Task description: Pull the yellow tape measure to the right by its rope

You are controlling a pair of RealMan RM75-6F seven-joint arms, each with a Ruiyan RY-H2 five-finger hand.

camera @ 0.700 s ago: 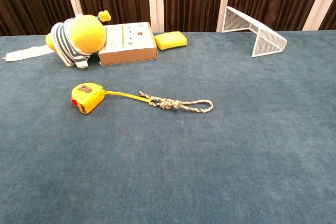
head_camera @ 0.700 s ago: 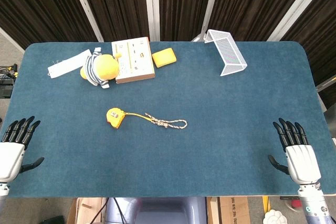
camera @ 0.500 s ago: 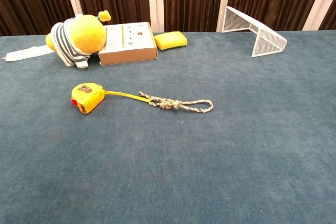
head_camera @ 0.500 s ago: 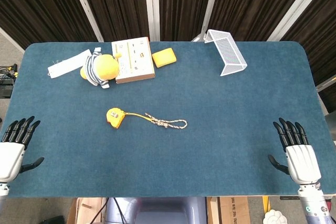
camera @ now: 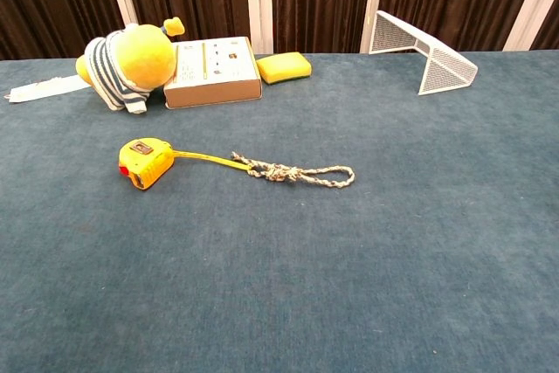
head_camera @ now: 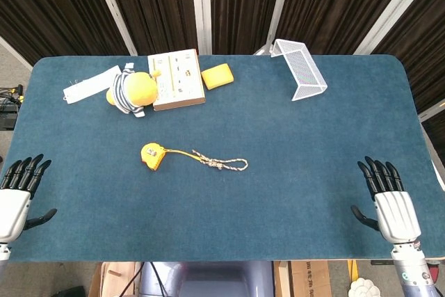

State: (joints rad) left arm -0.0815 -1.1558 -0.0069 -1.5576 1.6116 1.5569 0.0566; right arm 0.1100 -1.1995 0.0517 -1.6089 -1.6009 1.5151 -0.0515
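Note:
The yellow tape measure (head_camera: 151,156) (camera: 145,162) lies on the blue table left of centre. A short stretch of yellow tape leads right from it to a knotted rope (head_camera: 222,165) (camera: 300,174) that ends in a loop. My right hand (head_camera: 386,198) is at the table's front right corner, fingers spread, holding nothing, far from the rope. At the front left edge my left hand (head_camera: 15,197) is likewise spread and empty. Neither hand shows in the chest view.
At the back left lie a yellow plush toy in a striped shirt (head_camera: 131,91) (camera: 127,58), a flat box (head_camera: 176,78), a yellow sponge (head_camera: 217,76) and a white label strip (head_camera: 89,84). A white mesh rack (head_camera: 300,69) (camera: 423,48) stands at the back right.
My right hand has shifted slightly left along the front edge. The tape measure and rope have not moved.

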